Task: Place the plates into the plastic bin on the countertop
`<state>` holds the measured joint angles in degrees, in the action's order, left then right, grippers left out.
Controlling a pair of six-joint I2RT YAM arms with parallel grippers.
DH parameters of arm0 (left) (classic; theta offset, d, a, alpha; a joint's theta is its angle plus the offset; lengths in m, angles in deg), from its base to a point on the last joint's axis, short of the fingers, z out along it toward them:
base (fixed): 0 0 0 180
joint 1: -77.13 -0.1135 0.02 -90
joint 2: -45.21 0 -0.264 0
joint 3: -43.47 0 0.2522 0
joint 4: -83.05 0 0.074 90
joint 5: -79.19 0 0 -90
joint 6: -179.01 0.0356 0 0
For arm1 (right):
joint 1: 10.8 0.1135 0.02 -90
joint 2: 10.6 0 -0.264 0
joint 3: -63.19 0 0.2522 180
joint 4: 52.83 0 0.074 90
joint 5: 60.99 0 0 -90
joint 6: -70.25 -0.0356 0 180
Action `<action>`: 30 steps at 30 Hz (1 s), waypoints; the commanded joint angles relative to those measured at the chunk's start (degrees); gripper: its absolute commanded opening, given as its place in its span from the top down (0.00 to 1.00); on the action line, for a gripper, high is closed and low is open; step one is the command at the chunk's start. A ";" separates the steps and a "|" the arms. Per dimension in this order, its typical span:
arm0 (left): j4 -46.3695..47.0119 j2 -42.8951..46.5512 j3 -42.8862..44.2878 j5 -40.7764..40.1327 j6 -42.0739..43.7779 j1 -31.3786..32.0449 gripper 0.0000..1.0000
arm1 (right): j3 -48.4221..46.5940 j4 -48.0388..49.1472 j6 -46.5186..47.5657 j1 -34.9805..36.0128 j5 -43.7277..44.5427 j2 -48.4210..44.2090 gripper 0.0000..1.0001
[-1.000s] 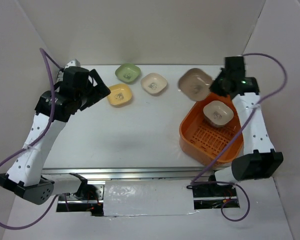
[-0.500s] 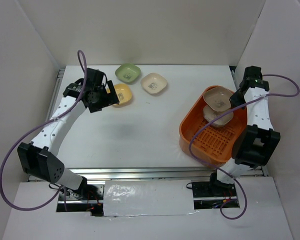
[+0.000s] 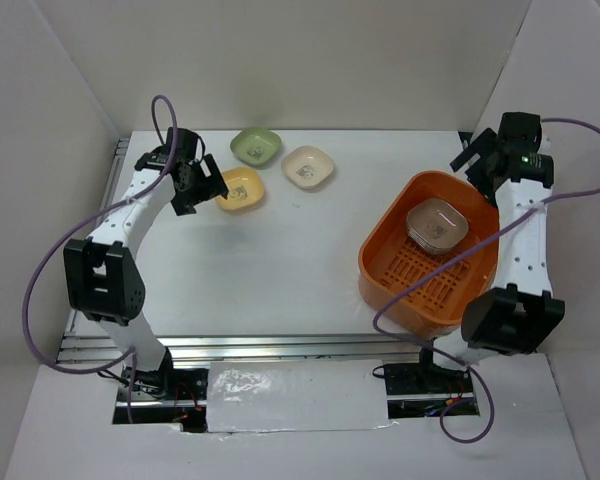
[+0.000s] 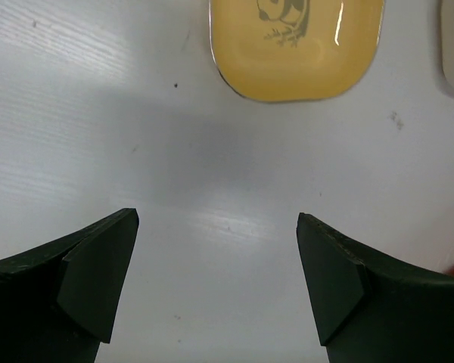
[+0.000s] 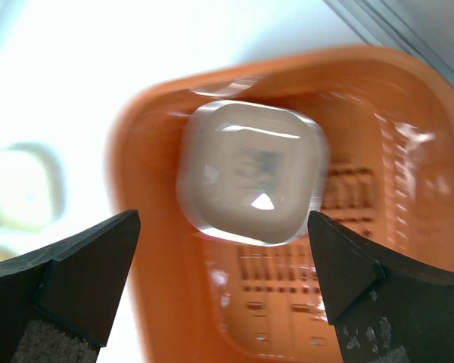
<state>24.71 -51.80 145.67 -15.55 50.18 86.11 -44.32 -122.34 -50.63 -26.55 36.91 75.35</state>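
- The brownish plate (image 3: 437, 222) lies in the far half of the orange bin (image 3: 400, 285), stacked on another plate. A second rim shows under it, but I cannot tell how many are there.
- In the right wrist view the same plate (image 5: 250, 181) is blurred, with its grey print just visible at the centre. The bin's orange wall (image 5: 136, 189) curves around it.
- The bin sits on the right side of the surface (image 3: 280, 260). Its right wall is close to the right edge and its near end is toward the near right corner.
- Three more plates rest toward the far left corner:
  - The green plate (image 3: 256, 146) is closest to the far edge.
  - The cream plate (image 3: 308, 167) is just to its right and a little nearer.
  - The yellow plate (image 3: 240, 189) is nearer again, below and left of the green one.
  - None of the three touches another.
- The right tool (image 3: 473, 162) is spread wide and grips nothing. It hangs above the bin's far right corner, and in its own view (image 5: 223, 219) the plate shows below between the two fingers.
- The left tool (image 3: 217, 187) is spread wide too, just at the left side of the yellow plate. In its own view (image 4: 217, 221) only bare surface lies between the fingers, with the yellow plate (image 4: 295, 49) just beyond the fingertips.
- A metal rail (image 3: 280, 345) runs along the near edge.
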 commanded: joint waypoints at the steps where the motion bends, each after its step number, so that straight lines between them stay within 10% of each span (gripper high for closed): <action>1: 6.25 -5.18 3.31 2.62 0.60 -3.60 0.01 | -4.16 0.10 0.81 3.35 -7.59 -7.09 0.00; 7: 19.07 -18.36 6.82 9.65 -2.38 -7.04 0.02 | 4.89 9.33 0.91 10.99 -28.53 -15.80 0.00; 13: 17.35 -32.78 17.01 8.69 -3.63 -6.51 0.21 | 5.69 6.80 1.78 17.66 -31.19 -18.09 0.00; 18: 4.34 -38.96 26.69 -4.72 -4.67 -3.27 1.00 | 4.64 5.29 0.73 21.19 -30.05 -19.94 0.00; 24: 0.96 -15.39 8.62 -18.55 -8.98 2.18 1.00 | 4.73 7.76 -0.06 31.02 -28.66 -15.14 0.00; 30: -1.45 -2.14 3.30 -11.19 0.75 11.15 1.00 | -4.67 5.83 0.90 44.83 -15.13 0.84 0.00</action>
<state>25.50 -58.21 146.68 -28.07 45.83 94.26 -44.61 -116.78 -50.52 14.67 14.42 69.14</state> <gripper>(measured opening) 0.040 0.997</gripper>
